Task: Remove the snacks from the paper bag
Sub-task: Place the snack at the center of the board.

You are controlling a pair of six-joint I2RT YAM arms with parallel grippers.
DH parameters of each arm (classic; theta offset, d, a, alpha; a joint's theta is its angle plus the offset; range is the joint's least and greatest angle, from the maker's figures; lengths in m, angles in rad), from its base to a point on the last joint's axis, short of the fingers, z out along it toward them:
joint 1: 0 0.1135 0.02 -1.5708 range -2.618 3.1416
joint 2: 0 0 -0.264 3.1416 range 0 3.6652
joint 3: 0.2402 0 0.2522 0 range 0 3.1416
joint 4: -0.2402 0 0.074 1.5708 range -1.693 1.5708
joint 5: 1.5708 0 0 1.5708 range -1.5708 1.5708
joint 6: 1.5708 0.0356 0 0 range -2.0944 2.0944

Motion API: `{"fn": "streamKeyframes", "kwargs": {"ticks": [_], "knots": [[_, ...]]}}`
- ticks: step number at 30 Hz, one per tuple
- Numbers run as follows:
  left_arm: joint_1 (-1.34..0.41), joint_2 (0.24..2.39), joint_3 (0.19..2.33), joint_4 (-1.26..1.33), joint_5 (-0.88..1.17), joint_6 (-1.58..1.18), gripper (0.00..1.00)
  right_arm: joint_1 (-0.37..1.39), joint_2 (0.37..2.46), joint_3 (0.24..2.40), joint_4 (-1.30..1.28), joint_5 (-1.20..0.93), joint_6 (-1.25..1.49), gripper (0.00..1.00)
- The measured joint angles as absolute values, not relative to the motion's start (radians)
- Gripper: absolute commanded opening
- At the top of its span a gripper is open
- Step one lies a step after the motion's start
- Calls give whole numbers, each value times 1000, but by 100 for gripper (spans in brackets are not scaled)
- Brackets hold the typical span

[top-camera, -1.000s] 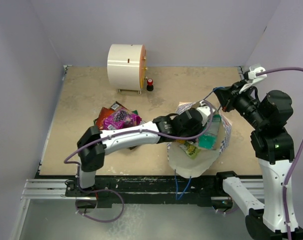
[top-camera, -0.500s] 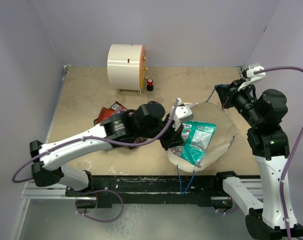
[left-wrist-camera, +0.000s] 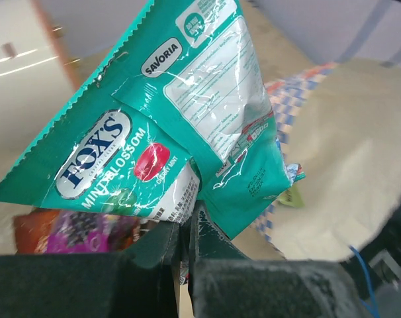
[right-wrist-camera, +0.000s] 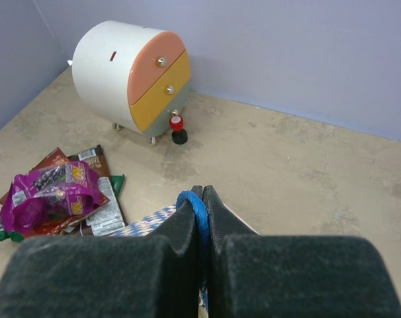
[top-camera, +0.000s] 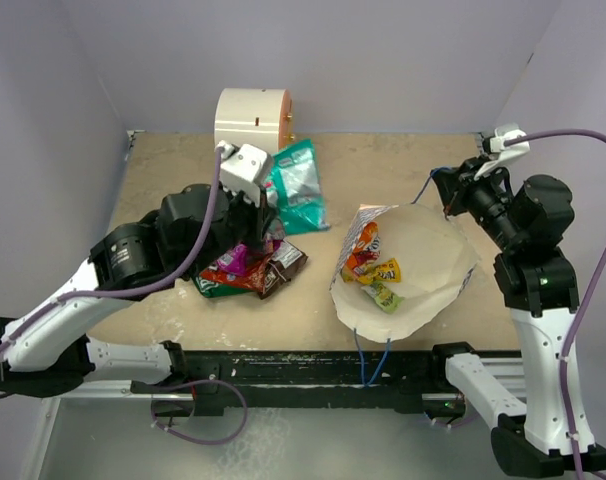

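Observation:
My left gripper [top-camera: 270, 212] is shut on the lower edge of a green mint snack packet [top-camera: 300, 188], held in the air above the pile of snacks [top-camera: 245, 268] on the table. In the left wrist view the green packet [left-wrist-camera: 174, 119] fills the frame above the closed jaws [left-wrist-camera: 187, 225]. The paper bag [top-camera: 433, 262] lies open to the right, with orange [top-camera: 362, 262], yellow [top-camera: 387, 270] and lime [top-camera: 383, 296] packets inside. My right gripper [right-wrist-camera: 203, 197] is shut on the bag's blue cord handle [right-wrist-camera: 192, 205], holding it up [top-camera: 445, 192].
A white drum [top-camera: 249, 120] with drawers stands at the back, seen also in the right wrist view as the drum [right-wrist-camera: 121, 73] with a small red-topped object [right-wrist-camera: 178, 130] at its foot. A purple packet [right-wrist-camera: 49, 196] tops the pile. Grey walls enclose the table.
My left arm has pulled out of the bag with the green packet and swung left and back over the pile. The bag's mouth now lies open. The right arm has held still.

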State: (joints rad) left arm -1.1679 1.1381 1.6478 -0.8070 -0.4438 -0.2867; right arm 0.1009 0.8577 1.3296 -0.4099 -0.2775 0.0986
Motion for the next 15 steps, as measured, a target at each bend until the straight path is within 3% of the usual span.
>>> {"fn": "streamKeyframes", "kwargs": {"ticks": [7,15], "knots": [[-877,1250,1646,-973,-510,-455,0,101,837,1330,-422,-278,102,0],[-508,1323,1485,-1005,-252,-541,0,101,837,1359,-454,-278,101,0]]}}
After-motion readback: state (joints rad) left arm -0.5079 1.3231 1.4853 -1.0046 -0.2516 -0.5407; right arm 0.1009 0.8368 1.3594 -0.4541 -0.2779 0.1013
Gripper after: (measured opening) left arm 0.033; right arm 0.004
